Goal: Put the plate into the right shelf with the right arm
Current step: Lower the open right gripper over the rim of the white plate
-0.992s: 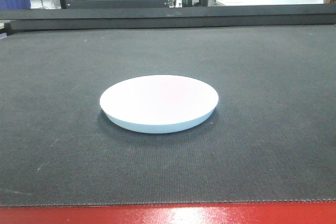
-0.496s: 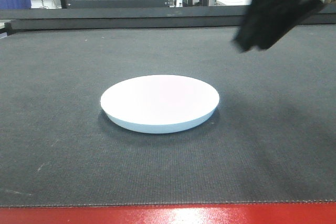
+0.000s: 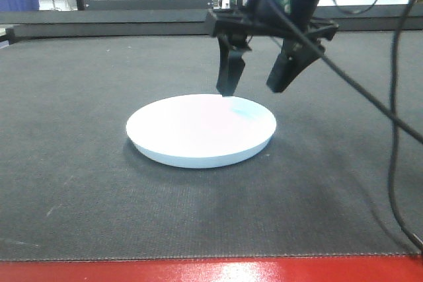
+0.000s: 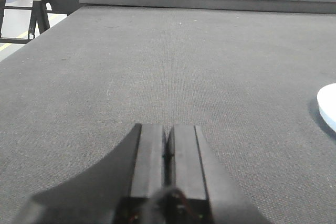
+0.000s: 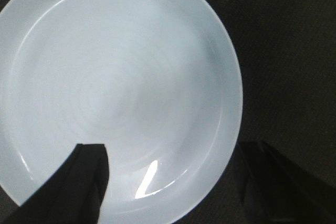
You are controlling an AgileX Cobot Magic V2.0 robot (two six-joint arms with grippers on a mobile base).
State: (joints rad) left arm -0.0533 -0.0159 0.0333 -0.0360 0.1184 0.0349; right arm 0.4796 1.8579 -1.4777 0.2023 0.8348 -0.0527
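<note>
My right gripper [image 3: 256, 82] hung spread wide, straddling the far rim of the plate [image 3: 192, 133]. The plate lay flat on the dark mat [image 3: 79, 183]. My left gripper [image 4: 167, 153] sat pressed together, well apart from it.

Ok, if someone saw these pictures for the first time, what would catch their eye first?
The white plate in the middle of the dark mat stands out first. Right above its far rim hangs the right end effector, open, one finger over the plate and the other outside the rim. The left end effector sits shut, low over the mat.
</note>
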